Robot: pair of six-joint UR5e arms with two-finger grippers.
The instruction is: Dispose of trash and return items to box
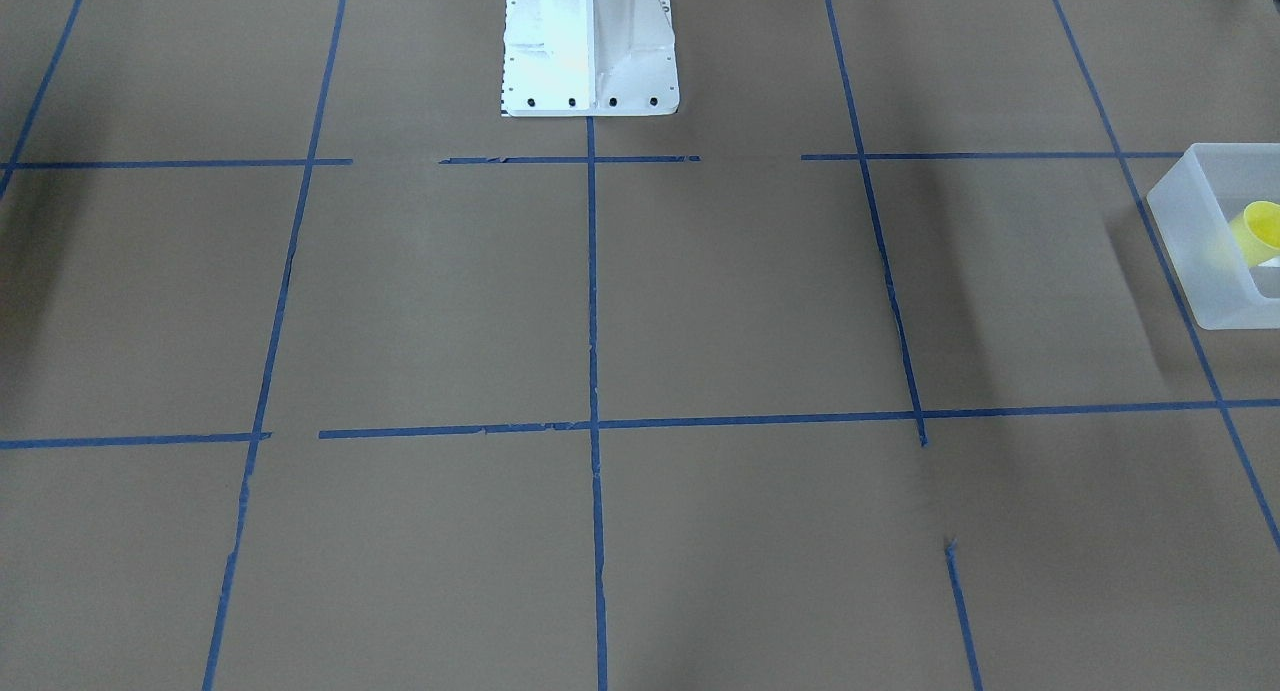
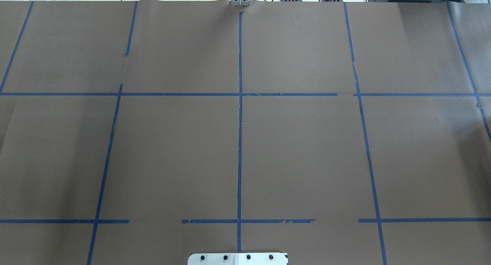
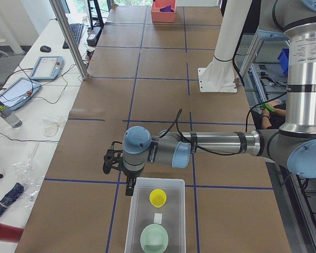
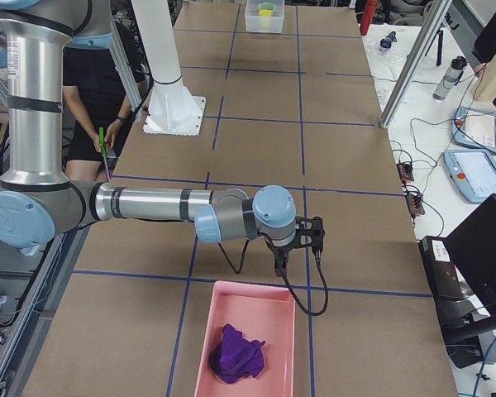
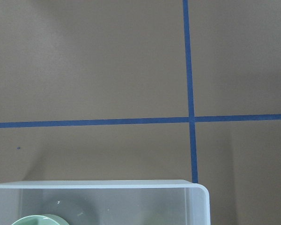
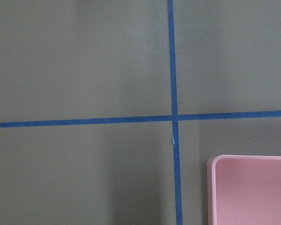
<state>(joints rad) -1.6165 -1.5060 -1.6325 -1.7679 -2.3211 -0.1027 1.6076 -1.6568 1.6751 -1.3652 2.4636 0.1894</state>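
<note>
The yellow cup [image 3: 158, 197] lies inside the translucent box [image 3: 134, 211] at the table's left end, beside a pale green bowl [image 3: 154, 238]. The cup [image 1: 1262, 229] and box [image 1: 1195, 251] also show at the front-facing view's right edge. My left gripper [image 3: 130, 187] hangs just above the box's inner end; I cannot tell if it is open or shut. The left wrist view shows the box rim [image 5: 98, 185] and the bowl [image 5: 40, 219]. My right gripper [image 4: 279, 266] hangs above the inner end of a pink tray [image 4: 200, 347]; its state cannot be told.
The pink tray holds a crumpled purple cloth [image 4: 237, 351]; its corner shows in the right wrist view [image 6: 215, 187]. The robot's white base [image 1: 590, 46] stands at the table's middle rear. Brown paper with blue tape lines covers the table. Operators' desks with gear run along the far side.
</note>
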